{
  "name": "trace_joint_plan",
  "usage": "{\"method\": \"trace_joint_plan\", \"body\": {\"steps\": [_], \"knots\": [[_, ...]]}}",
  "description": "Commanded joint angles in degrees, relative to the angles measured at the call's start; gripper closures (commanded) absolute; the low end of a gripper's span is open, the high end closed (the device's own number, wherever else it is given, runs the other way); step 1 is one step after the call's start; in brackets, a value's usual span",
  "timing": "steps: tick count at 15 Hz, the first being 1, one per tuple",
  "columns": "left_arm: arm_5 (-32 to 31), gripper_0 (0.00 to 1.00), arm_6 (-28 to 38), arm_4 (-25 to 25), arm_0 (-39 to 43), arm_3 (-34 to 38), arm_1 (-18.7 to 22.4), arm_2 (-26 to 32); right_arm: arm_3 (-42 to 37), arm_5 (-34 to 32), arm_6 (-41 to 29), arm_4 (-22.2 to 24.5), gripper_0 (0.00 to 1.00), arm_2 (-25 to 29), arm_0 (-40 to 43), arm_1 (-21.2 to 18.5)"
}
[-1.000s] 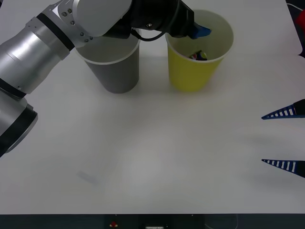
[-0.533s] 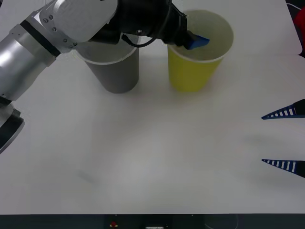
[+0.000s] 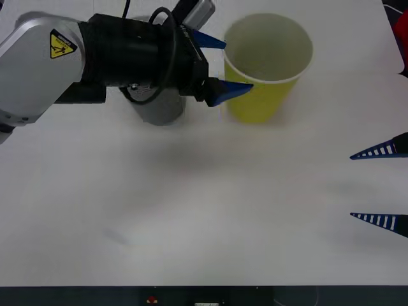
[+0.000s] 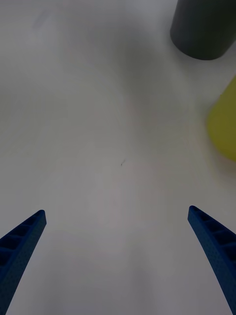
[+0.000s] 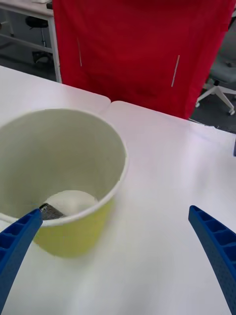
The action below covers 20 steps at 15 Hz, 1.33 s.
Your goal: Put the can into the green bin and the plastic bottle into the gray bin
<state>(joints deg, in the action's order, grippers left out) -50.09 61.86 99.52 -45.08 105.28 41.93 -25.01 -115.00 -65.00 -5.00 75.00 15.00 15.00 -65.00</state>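
We note the left gripper first: its two blue ribbed fingers are spread wide with nothing between them, one tip at the green bin's near wall, the other by its rim. The gripper sits at about 9 o'clock of the green bin, just beside it, and the black wrist and silver forearm run off toward 9 o'clock, crossing over the gray bin, of which we see only the lower wall under the arm.

From the left wrist camera we look down into the green bin. A small dark and silver object lies on its pale floor against the near wall; we take it for the can, though little of it shows past the rim. Behind the white table hangs a red cloth.

The right gripper hangs at 3 o'clock of the table, well apart from both bins, fingers spread and empty. Its wrist camera shows its fingers wide over bare table, with the gray bin and an edge of the green bin farther off.

We cannot find the plastic bottle; the gray bin's inside is hidden by the arm.
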Motion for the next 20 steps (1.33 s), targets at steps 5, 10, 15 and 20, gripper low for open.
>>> {"method": "trace_joint_plan", "body": {"steps": [5, 10, 15, 20], "knots": [[-11.2, 0.0, -11.8, -6.2, 19.5, 12.1, 3.2, 13.9, 0.0, 0.0, 0.0, 0.0, 0.0, 0.0, 0.0, 0.0], [-11.2, 0.0, -20.9, -9.9, 34.8, 17.8, 5.6, 19.7, 0.0, 0.0, 0.0, 0.0, 0.0, 0.0, 0.0, 0.0], [-12.7, 0.0, -30.8, -12.1, 44.9, 17.9, 6.0, 24.9, 0.0, 0.0, 0.0, 0.0, 0.0, 0.0, 0.0, 0.0], [-23.4, 0.0, -38.7, -15.7, 48.4, 13.9, 5.8, 32.9, 0.0, 0.0, 0.0, 0.0, 0.0, 0.0, 0.0, 0.0]]}}
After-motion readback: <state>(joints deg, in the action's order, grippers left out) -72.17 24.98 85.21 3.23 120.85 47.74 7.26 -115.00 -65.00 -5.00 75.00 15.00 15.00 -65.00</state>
